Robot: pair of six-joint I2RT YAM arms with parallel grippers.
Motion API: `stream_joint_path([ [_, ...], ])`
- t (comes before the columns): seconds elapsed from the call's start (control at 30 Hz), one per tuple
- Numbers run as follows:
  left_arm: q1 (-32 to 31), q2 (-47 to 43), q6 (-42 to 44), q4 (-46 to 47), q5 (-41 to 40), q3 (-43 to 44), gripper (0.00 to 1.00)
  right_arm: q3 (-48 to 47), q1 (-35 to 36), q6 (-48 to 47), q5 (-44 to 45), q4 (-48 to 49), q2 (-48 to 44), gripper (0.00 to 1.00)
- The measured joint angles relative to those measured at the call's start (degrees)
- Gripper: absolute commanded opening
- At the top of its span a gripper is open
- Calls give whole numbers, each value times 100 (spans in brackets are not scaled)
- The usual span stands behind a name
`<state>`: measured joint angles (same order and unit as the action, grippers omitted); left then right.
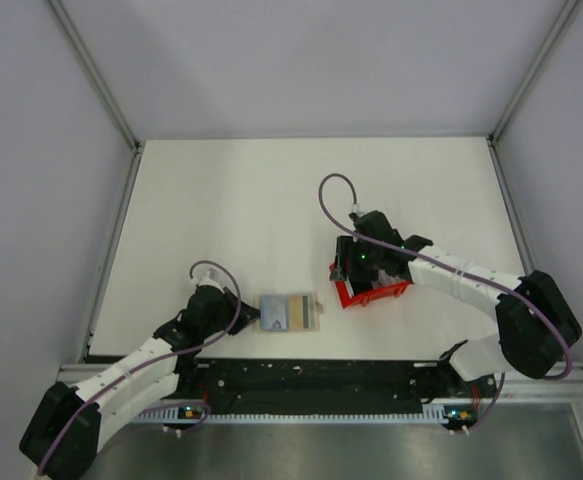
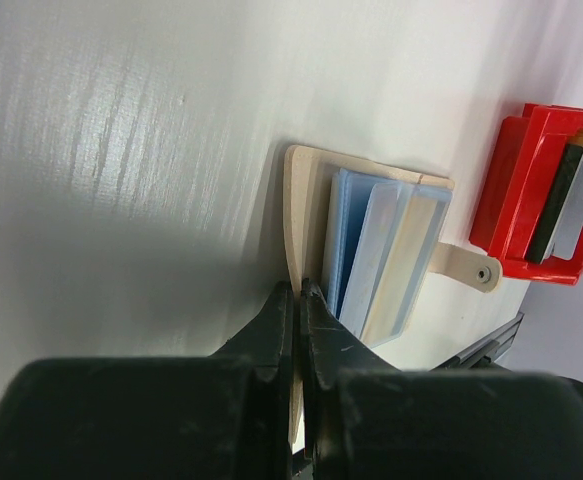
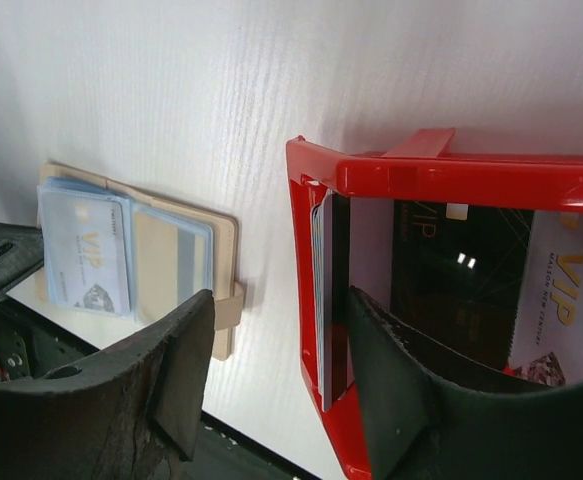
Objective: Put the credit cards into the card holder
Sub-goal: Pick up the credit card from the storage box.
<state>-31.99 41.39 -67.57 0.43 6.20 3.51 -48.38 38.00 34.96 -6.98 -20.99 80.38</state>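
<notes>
Left wrist: L jaws tight on card holder (image 2: 307, 205); R jaws apart astride tray (image 3: 471, 176) wall

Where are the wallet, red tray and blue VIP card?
wallet (image 2: 309, 210), left wrist view, bare beige flap.
red tray (image 3: 471, 172), right wrist view, upper rim.
blue VIP card (image 3: 86, 255), right wrist view, printed face.

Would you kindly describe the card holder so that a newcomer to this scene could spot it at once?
On the white table, look near the front edge, beside the left arm. There lies a small flat beige-tan folding wallet, one edge pinched by the left gripper. Unlike the red plastic tray to its right, it is pale and holds pale blue cards in its pockets.
</notes>
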Motion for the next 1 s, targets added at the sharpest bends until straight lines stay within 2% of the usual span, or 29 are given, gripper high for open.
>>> stream_joint_path([
  [0.23, 0, 0, 0, 0, 0, 0, 0, 0, 0, 4, 4, 0, -11, 44],
  [0.37, 0, 0, 0, 0, 0, 0, 0, 0, -2, 7, 28, -4, -11, 31],
  [0.47, 0, 0, 0, 0, 0, 0, 0, 0, -4, 11, 42, -4, -11, 26],
  [0.53, 0, 0, 0, 0, 0, 0, 0, 0, -4, 9, 44, -4, -11, 18],
  [1.0, 0, 2, 0, 2, 0, 0, 0, 0, -66, -13, 306, -179, -127, 0],
])
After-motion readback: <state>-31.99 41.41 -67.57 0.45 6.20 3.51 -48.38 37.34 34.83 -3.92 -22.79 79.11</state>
